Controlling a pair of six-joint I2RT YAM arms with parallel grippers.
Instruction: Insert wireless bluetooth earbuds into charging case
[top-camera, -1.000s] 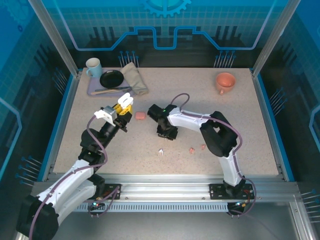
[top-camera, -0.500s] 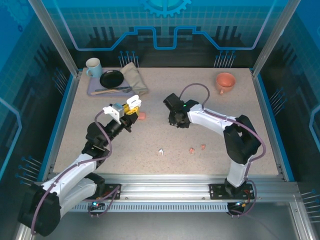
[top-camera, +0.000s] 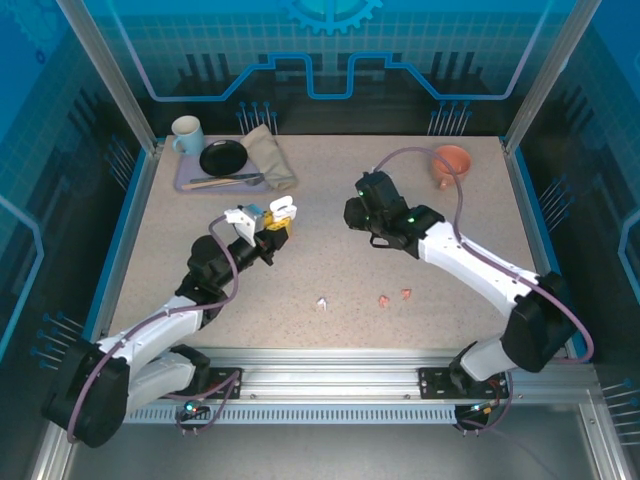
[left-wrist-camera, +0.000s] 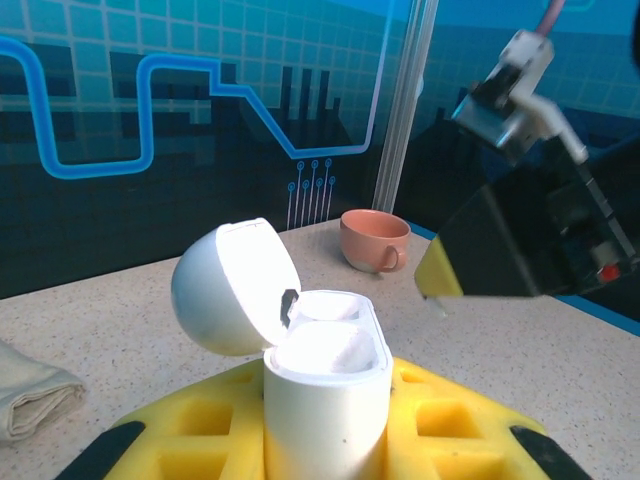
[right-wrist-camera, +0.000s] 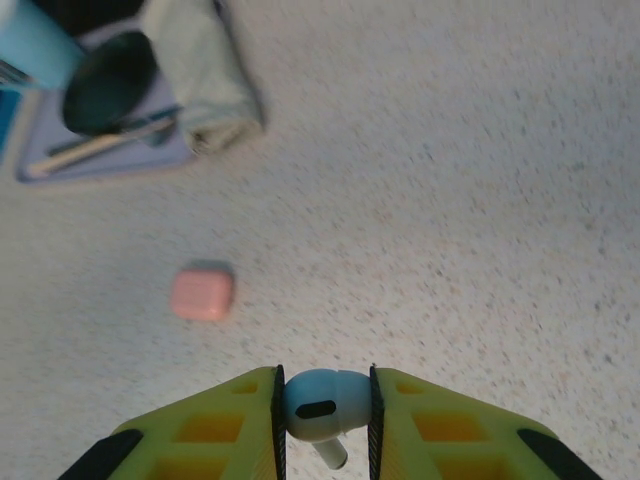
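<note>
Nearest the arm bases, a loose white earbud (top-camera: 322, 303) and two pink earbuds (top-camera: 384, 299) lie apart on the table (top-camera: 280, 325). Mid-table, the left tool (left-wrist-camera: 325, 445) is clenched on the white charging case (left-wrist-camera: 325, 385), held upright in the air with its lid (left-wrist-camera: 235, 290) swung open. Glare hides whether either well is already filled. Just to its right, the right tool (right-wrist-camera: 323, 402) pinches a white earbud (right-wrist-camera: 312, 395) by its bulb, stem pointing away from the fingertips. Beyond lies the pink case (right-wrist-camera: 202, 293), shut on the table, and farther still an orange cup (top-camera: 451, 162) and a tray (top-camera: 190, 180). Hazards, as judged: the narrow pinch on a rounded bulb may let the earbud swivel or drop (the stem must meet its well squarely), and a misaligned approach could knock the lid shut or tilt the case in its grip.
</note>
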